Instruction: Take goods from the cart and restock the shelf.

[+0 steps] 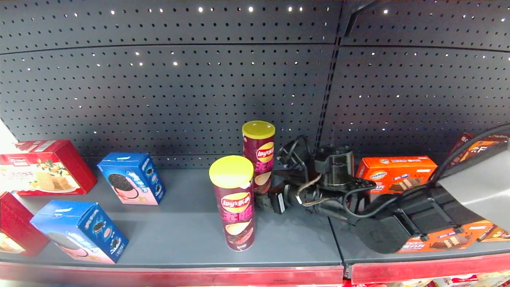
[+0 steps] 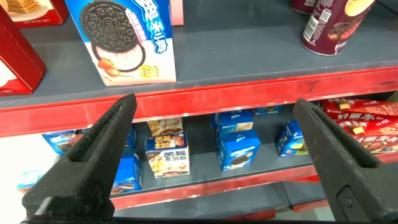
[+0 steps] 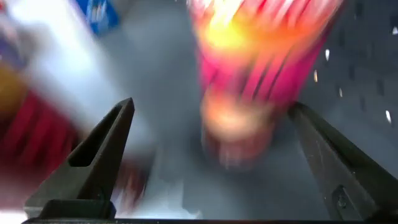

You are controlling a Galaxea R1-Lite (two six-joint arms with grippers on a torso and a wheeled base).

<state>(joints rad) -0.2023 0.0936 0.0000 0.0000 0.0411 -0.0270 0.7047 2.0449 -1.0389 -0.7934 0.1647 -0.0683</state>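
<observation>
Two cans stand upright on the shelf (image 1: 179, 235). The rear can (image 1: 259, 151) sits ahead of the right gripper (image 3: 211, 106), jaws spread, apparently untouched. A straight withdrawal is advised, the front can (image 1: 235, 203) being avoided.

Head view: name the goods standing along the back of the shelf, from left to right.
Red biscuit box → blue cookie box → rear chip can → orange box → dark red box, partly behind a cable.

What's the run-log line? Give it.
right end effector: open, facing rear chip can | left end effector: open, before shelf | front chip can: upright
</observation>
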